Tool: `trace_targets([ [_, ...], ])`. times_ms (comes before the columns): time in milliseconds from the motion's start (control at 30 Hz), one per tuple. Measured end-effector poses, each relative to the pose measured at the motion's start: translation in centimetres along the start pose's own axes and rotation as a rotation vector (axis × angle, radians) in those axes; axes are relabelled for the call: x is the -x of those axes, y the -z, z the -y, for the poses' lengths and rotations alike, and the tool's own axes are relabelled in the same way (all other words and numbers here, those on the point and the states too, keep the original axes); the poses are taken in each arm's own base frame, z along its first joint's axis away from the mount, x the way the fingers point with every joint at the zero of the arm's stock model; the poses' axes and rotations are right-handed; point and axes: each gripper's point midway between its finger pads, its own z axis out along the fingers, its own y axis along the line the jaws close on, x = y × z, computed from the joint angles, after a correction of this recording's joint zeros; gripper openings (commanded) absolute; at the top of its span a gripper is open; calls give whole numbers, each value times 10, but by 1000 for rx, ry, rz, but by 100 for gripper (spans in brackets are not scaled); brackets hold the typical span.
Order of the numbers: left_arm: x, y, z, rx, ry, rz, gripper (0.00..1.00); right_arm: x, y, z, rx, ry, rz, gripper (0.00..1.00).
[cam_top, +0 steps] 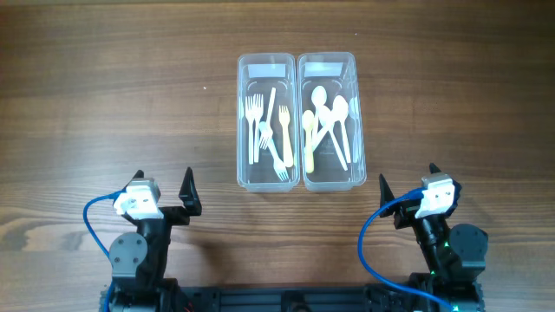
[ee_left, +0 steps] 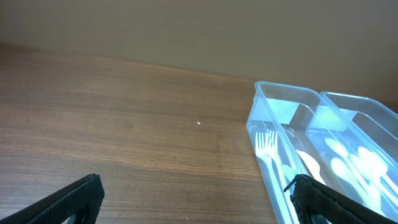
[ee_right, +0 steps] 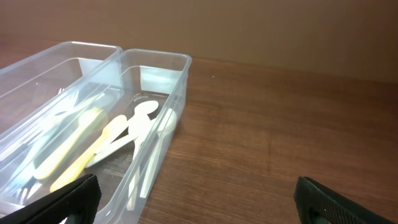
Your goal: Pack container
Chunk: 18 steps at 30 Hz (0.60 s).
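Note:
Two clear plastic containers stand side by side at the table's centre. The left container holds several white and yellow forks. The right container holds several white and yellow spoons. My left gripper is open and empty near the front left; its wrist view shows the fork container to its right. My right gripper is open and empty near the front right; its wrist view shows the spoon container to its left.
The wooden table surrounds the containers. Blue cables loop by each arm base at the front edge.

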Motion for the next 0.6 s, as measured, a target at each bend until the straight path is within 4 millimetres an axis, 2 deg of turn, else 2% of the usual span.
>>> trace_targets([
  [600,-6,-1,-1,3,0,-17,100,0,0,0,0,0,0,100],
])
